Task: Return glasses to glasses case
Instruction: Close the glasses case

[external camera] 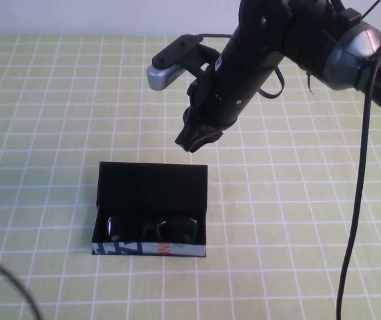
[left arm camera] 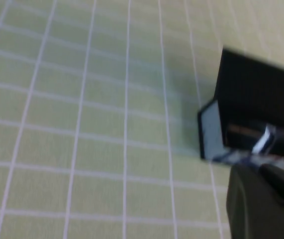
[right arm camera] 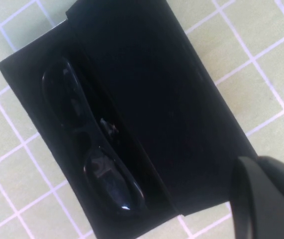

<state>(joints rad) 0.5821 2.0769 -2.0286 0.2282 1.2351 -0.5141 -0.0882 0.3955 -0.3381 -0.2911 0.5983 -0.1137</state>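
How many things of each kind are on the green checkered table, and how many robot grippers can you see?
Glasses: 1, lying inside the case.
Glasses case: 1, lid open.
Grippers: 2. The right gripper hangs above the case; the left gripper is well away to the left of the case.
Total: 4 things.
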